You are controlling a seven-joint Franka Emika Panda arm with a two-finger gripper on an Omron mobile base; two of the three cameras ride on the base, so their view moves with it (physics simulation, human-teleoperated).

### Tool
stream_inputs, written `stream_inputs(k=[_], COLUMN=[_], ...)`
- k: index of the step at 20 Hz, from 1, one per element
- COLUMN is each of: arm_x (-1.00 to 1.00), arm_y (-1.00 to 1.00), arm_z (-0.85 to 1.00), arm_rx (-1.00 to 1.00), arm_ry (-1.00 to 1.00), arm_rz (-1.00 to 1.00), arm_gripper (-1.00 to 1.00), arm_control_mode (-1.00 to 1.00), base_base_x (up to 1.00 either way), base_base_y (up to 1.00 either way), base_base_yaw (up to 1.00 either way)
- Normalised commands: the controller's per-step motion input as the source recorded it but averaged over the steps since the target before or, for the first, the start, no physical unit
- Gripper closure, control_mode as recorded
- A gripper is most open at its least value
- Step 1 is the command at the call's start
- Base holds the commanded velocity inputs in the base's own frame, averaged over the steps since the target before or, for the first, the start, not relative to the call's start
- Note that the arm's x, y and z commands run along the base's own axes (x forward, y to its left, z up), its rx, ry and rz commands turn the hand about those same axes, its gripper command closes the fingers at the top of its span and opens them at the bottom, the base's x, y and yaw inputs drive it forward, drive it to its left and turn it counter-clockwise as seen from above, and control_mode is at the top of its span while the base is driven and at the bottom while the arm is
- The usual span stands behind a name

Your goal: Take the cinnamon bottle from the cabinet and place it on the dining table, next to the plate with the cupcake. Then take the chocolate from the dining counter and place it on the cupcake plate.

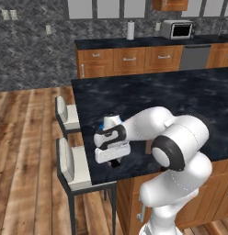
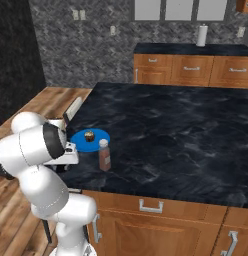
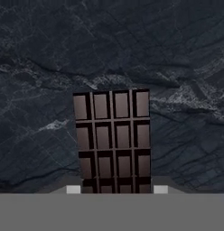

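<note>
A: What is the hand view showing of the chocolate point(image 3: 113, 140)?

B: A thin flat bar, dark brown, moulded into a grid of small raised rectangles, four across. It is lying flat on the dining table point(image 3: 177, 58), whose top is glossy black marble with pale veins running through it. The bar's long axis is running straight away from the hand, its near end sitting between the two pale finger pads at the bottom edge.

A: And the jaws?

B: The gripper point(image 1: 115, 161) is hovering with its jaws above that near end of the chocolate, low over the table's near left corner.

A: Any writing showing?

B: None that I can read, on the bar or on the cinnamon bottle point(image 2: 104, 155).

A: Where is the bottle standing?

B: Upright on the marble, reddish-brown with a pale cap, just beside the round blue plate point(image 2: 96, 140). The small brown cupcake point(image 2: 88, 135) is sitting on that plate. The table's base is warm wood with grey bar handles.
</note>
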Motion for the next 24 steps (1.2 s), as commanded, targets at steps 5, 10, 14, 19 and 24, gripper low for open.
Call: stream_inputs(k=[5, 10, 14, 19, 24], arm_x=[0.04, 0.72, 1.00, 0.92, 0.61], arm_y=[-0.22, -0.48, -0.19, -0.02, 0.03], arm_z=[0.96, 0.82, 0.21, -0.01, -0.27], arm_rx=[-0.02, -0.02, -0.06, -0.11, -0.12], arm_ry=[0.00, 0.00, 0.03, 0.02, -0.01], arm_rz=[0.03, 0.06, 0.12, 0.24, 0.23], arm_gripper=[1.00, 1.00, 1.00, 1.00, 1.00], arm_control_mode=[-1.00, -1.00, -1.00, -1.00, -1.00], base_base_x=[0.00, 0.00, 0.00, 0.00, 0.00], base_base_y=[0.00, 0.00, 0.00, 0.00, 0.00], base_base_yaw=[0.00, 0.00, 0.00, 0.00, 0.00])
